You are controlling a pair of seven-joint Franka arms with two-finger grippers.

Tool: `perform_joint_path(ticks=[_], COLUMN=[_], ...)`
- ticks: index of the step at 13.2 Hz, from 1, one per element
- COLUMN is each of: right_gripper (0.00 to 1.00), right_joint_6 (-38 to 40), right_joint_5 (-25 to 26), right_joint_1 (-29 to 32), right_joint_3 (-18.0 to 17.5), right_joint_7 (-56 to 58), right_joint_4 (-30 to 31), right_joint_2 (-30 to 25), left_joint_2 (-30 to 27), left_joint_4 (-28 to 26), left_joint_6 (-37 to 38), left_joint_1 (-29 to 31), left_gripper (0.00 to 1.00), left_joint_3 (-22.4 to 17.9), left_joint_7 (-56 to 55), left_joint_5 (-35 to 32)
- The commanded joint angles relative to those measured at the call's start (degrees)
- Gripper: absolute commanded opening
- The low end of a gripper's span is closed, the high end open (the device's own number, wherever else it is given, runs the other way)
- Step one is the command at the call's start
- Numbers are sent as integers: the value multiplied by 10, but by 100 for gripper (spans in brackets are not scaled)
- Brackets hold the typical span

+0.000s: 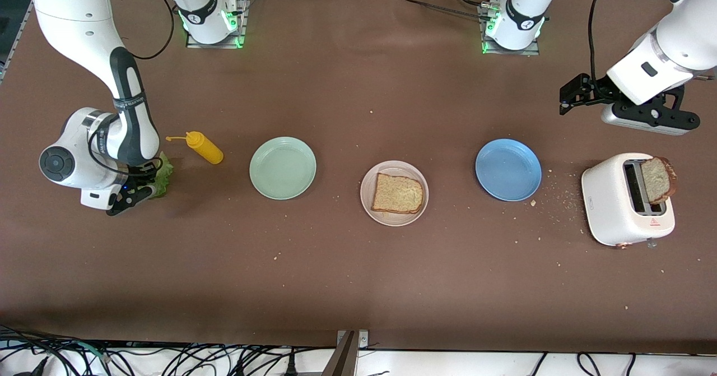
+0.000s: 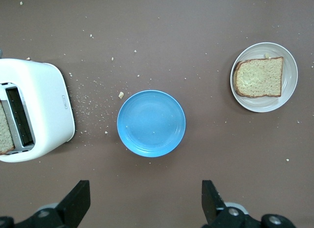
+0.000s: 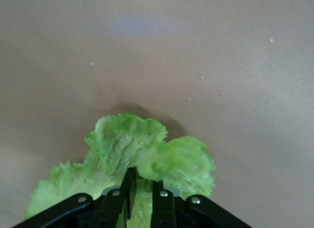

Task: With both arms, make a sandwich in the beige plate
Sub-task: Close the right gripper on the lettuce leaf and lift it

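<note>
My right gripper (image 1: 132, 195) (image 3: 143, 181) is down at the table at the right arm's end, closing on a crinkled green lettuce leaf (image 1: 164, 175) (image 3: 127, 144) between its fingers. The beige plate (image 1: 367, 188) (image 2: 290, 80) sits mid-table with one brown bread slice (image 1: 396, 194) (image 2: 259, 77) lying flat on it. A second bread slice (image 1: 658, 180) stands in a slot of the white toaster (image 1: 616, 202) (image 2: 44, 105). My left gripper (image 1: 571, 97) (image 2: 145, 188) hangs open and empty in the air above the table, between the blue plate and the toaster.
A yellow squeeze bottle (image 1: 204, 147) lies beside the lettuce. A mint-green plate (image 1: 283, 167) and a blue plate (image 1: 508, 169) (image 2: 151, 123) flank the beige plate, both bare. Crumbs are scattered around the toaster.
</note>
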State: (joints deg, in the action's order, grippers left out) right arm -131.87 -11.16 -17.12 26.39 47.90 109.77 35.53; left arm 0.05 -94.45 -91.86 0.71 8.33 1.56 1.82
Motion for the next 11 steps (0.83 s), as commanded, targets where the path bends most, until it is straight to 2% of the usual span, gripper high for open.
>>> perform_joint_path(ticks=[1,6,8,11], right_gripper=[0,0,0,0], right_joint_6=[-4,22,68,172], right_joint_5=[-3,8,22,32], right_joint_1=[8,8,7,7], right_joint_3=[-20,-34,-54,-87], right_joint_7=[6,0,-19,-117], right_joint_4=[4,-36,-65,-128], right_joint_2=[-12,-38,-63,-87], left_joint_2=[6,6,6,6], left_joint_4=[17,16,17,17], left_joint_6=[12,12,12,12], left_joint_1=[-4,-4,-4,-4], left_gripper=[100,100,100,100], left_joint_3=[-2,-2,-2,-2], left_joint_7=[-1,-1,-1,-1], left_joint_5=[7,7,7,7])
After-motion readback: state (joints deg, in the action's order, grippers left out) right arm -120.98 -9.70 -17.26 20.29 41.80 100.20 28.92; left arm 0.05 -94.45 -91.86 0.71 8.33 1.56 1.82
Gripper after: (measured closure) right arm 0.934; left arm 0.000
